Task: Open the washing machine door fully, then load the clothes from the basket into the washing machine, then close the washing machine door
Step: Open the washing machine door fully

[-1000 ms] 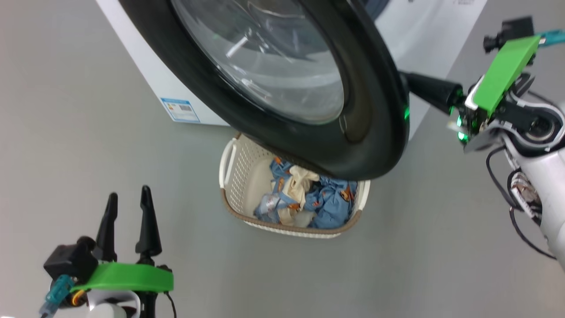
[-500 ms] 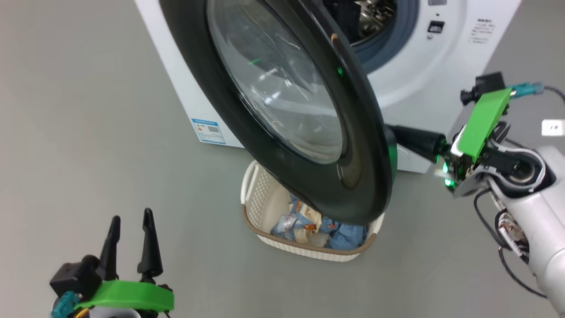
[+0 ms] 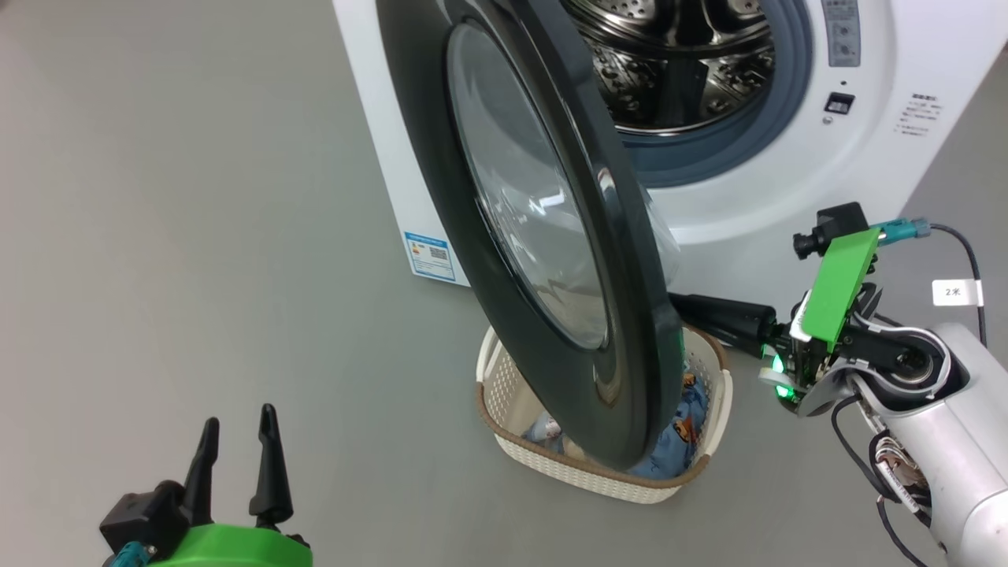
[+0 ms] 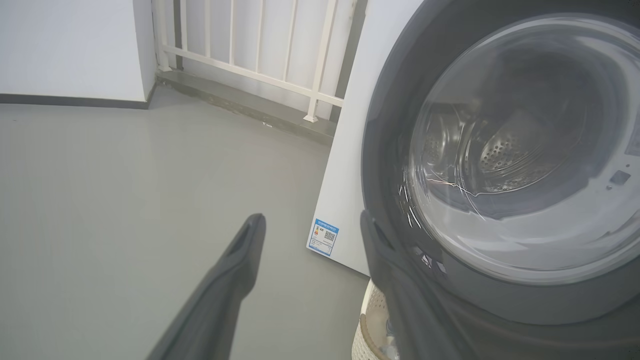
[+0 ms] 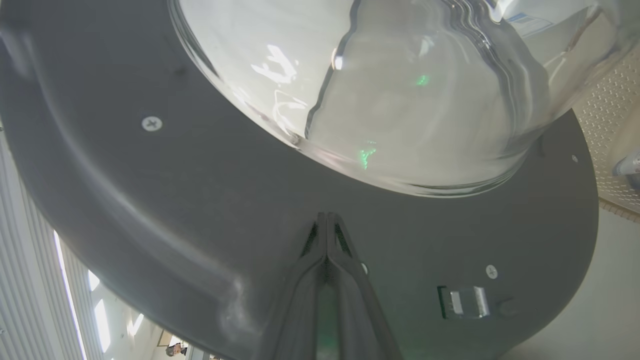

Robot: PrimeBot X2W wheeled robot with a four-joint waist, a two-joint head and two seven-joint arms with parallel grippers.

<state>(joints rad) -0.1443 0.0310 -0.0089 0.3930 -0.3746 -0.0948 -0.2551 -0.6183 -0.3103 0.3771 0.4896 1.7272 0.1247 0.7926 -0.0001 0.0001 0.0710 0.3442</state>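
The door (image 3: pixel 528 236), a round black-rimmed disc with a clear glass bowl, stands swung out from the washer (image 3: pixel 787 181), seen almost edge-on in the head view. A second ago it lay across most of the opening. Now the steel drum (image 3: pixel 677 63) and its grey seal are plain to see behind it. The head camera has also shifted, so some of this change comes from the view, but the door's angle to the washer front has clearly widened.

The right gripper (image 5: pixel 326 220) reaches in behind the door's free edge, as it did before. Its two dark fingers are pressed together, and their tips are set against the door's dark inner face just below the glass bulge. It holds nothing.

On the floor in front of the washer sits the basket (image 3: pixel 583 472). The door's lower edge hangs over it. The clothes (image 3: pixel 685 429) lie inside, blue with orange prints, half hidden by the door.

The left gripper (image 3: pixel 239 416) waits low at the left, well apart from everything. Its fingers are spread and empty, unchanged.

The opening step looks partly done. The door likely needs a further push outward to open fully and clear the basket, before any garment can be lifted.
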